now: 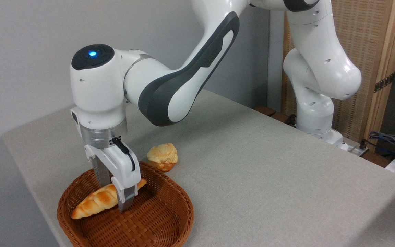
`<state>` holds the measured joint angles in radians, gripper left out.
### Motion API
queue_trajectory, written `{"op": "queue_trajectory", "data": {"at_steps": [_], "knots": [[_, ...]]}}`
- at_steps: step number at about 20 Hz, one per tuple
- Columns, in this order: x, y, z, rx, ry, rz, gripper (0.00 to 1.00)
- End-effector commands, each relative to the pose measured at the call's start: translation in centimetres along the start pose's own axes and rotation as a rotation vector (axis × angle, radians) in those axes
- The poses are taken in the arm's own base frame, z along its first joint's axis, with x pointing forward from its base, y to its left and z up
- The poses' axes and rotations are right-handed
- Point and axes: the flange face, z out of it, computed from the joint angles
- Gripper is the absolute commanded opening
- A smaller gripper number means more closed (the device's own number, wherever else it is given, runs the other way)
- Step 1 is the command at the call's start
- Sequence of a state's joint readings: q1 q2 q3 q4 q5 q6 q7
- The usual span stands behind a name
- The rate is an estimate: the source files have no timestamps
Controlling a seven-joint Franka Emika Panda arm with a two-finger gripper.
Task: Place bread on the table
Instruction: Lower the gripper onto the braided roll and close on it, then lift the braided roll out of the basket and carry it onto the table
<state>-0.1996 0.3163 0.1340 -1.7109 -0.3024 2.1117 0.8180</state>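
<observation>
Straddling bread in basket, pincer fingers apart

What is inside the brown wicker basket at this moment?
The braided bread lies in the basket, with the hand lowered astride it, one finger on each side. The hand covers the loaf's middle, so contact cannot be seen.

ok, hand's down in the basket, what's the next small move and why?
Probably close the fingers. The hand is low in the basket with one finger in front of the bread and the other behind it, not visibly pinching. The loaf lies in the basket, so it needs a grip before any lift toward the table.
</observation>
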Motion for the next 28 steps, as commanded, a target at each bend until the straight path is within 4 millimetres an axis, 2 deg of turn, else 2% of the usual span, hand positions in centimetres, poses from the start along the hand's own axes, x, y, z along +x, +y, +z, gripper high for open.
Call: {"op": "queue_trajectory", "data": {"at_steps": [1, 11, 14, 21, 24, 28], "knots": [[0.2, -0.3, 0.0, 0.009, 0.014, 0.013, 0.36], [0.1, -0.3, -0.1, 0.007, 0.018, 0.01, 0.36], [0.1, -0.3, -0.7, 0.011, 0.024, 0.009, 0.37], [-0.2, 0.4, -6.8, 0.05, 0.089, 0.008, 0.41], [-1.3, 0.4, -9.0, 0.037, 0.082, 0.003, 0.41], [-2.6, 1.3, -10.5, -0.021, 0.036, 0.007, 0.45]]}}
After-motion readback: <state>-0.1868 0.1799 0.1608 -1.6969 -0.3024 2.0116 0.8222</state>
